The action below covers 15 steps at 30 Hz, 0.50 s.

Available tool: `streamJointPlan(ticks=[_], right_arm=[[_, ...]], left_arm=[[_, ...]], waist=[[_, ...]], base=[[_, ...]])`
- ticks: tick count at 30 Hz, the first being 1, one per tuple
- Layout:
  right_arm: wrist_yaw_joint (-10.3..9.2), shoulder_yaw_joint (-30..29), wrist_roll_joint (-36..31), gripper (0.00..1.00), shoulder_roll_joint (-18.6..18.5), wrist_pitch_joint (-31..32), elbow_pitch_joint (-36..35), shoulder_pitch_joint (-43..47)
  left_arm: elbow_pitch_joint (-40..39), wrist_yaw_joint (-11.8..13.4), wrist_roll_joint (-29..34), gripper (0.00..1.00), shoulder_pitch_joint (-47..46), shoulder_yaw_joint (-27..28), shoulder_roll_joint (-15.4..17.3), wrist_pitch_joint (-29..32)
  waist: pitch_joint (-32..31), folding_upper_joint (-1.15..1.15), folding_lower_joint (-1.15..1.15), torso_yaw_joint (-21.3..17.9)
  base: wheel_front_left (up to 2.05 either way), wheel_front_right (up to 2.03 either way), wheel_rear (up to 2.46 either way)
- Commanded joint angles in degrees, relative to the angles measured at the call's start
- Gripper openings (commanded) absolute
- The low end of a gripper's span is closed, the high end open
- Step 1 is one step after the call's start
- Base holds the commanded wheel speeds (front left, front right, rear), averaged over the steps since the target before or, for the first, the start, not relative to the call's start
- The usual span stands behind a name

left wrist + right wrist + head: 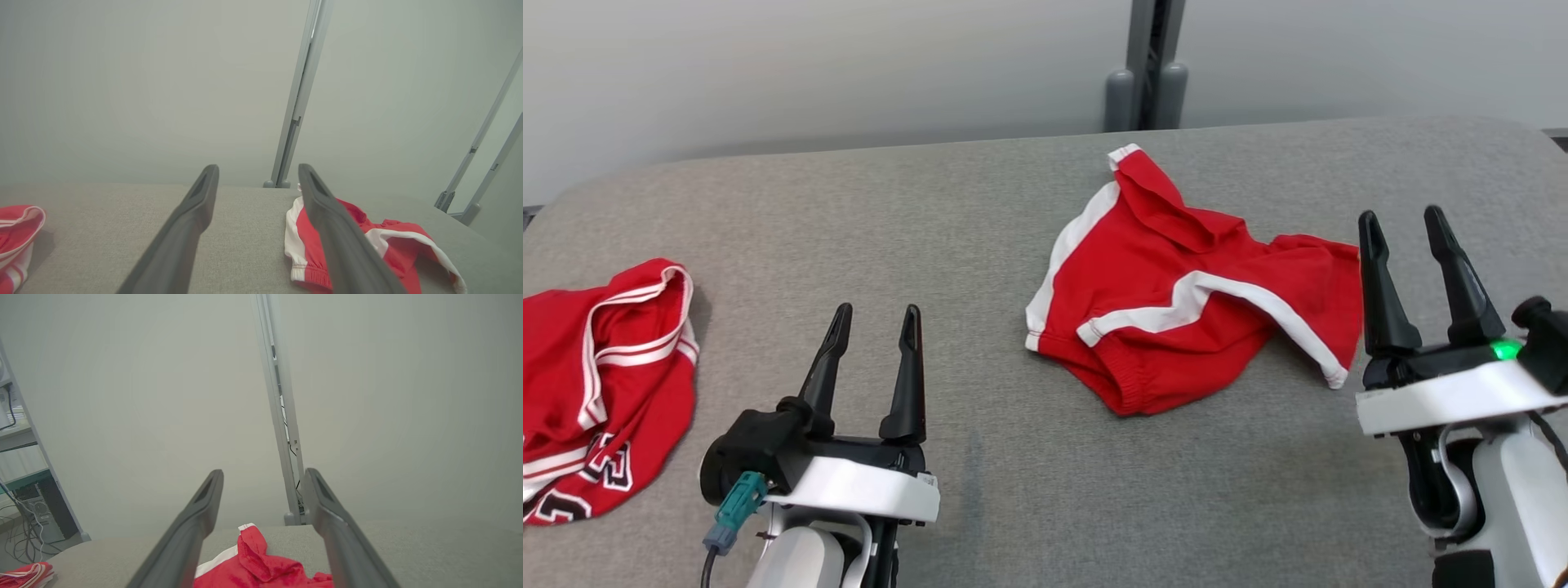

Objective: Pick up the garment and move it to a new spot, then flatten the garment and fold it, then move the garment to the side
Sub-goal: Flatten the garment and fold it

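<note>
Grey fabric-covered table (947, 212), rounded far corners, pale wall behind. A grey upright post (1147, 65) stands just past the far edge, about centre.

Red shorts (1176, 302): right of centre on the table, mid-depth. They lie crumpled, not flat. White side stripes show, one running up the left edge and one diagonal across the front. The elastic waistband bunches at the near edge, and one leg is folded up toward the far side with a white hem at its tip.

Red jersey (605, 392): far left, well apart from the shorts, partly cut by the frame edge. It is rumpled, with white-and-red striped trim and black-and-white numerals near its near-left corner.

Left gripper (877, 310): near side, left of centre, over bare table between the two garments. Its fingers are spread wide and point toward the far wall, with nothing between them. A teal connector (737, 506) hangs off the wrist housing.

Right gripper (1401, 214): near right, just beside the shorts' right edge. Its fingers are also spread wide and empty. In the head view its left finger overlaps the cloth's edge, and I cannot tell whether they touch. In the right wrist view the shorts lie low between the fingers, ahead of them. A green light (1507, 349) glows on the wrist.
</note>
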Motion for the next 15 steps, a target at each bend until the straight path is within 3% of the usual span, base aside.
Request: streamJointPlan(ticks=[1, 9, 15], right_arm=[[-0.02, -0.20, -0.15, 1.00, -0.13, -0.28, -0.37, 0.46], [-0.02, -1.29, -2.15, 1.00, 1.54, 0.55, -4.54, 2.14], [-0.02, -0.57, -4.75, 1.00, 2.49, 1.20, -6.78, 2.39]], left_arm=[[0.04, -0.10, 0.07, 1.00, -0.48, 0.19, 0.17, -0.24], [4.43, -1.29, -0.51, 1.00, -3.17, 0.00, 0.19, -0.23], [13.46, -4.04, 0.61, 1.00, -7.85, -1.36, 0.26, -0.17]], waist=[[0.28, 0.00, 0.00, -0.73], [3.09, 0.00, 0.00, -4.20], [6.31, 0.00, 0.00, -7.61]], base=[[0.00, 0.00, 0.00], [0.00, 0.00, 0.00], [0.00, 0.00, 0.00]])
